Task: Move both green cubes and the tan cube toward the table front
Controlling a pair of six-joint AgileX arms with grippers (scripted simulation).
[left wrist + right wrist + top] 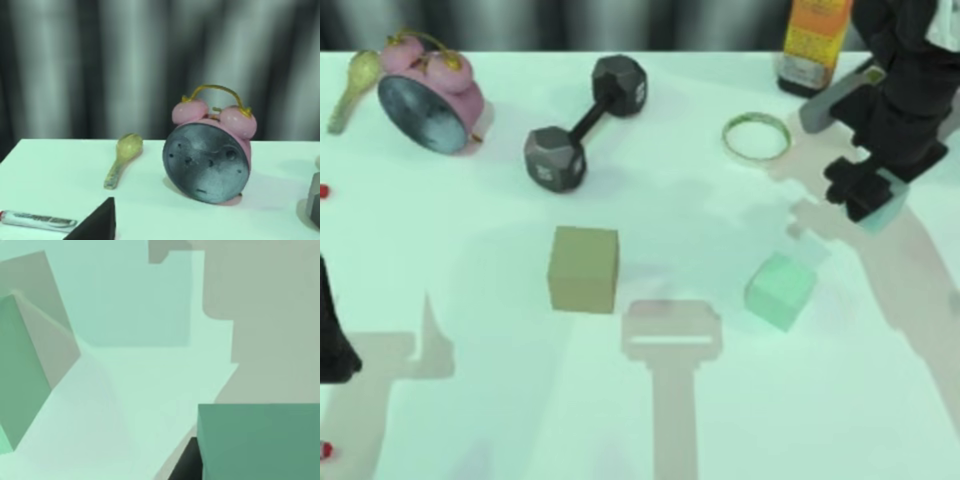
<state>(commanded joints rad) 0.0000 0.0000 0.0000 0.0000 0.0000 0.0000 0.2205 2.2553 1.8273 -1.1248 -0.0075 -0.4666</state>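
A pale greenish-white tabletop [650, 420] stood before a grey curtain. Nearest the front, the left claw [332, 345] sat parked at the left edge; I could not tell its state. Just behind the open front strip sat the tan cube [583, 268] at centre and the mint cube [780, 290] to its right, well apart. Farther back on the right, the right claw [876, 200] appeared clenched on the teal cube [886, 207], which seemed raised off the surface; the right wrist view showed that cube [260, 440] close under the camera and the mint cube [20, 385] beside it.

I judged step 1 of 3 in hand: carrying the teal cube forward. The next move called for a path skirting the mint cube and setting down short of the near edge, where room was ample. Beyond lay a dumbbell [585, 122], a green ring [757, 135], a pink alarm clock [425, 90], a spoon [352, 88] and an orange bottle [815, 45].
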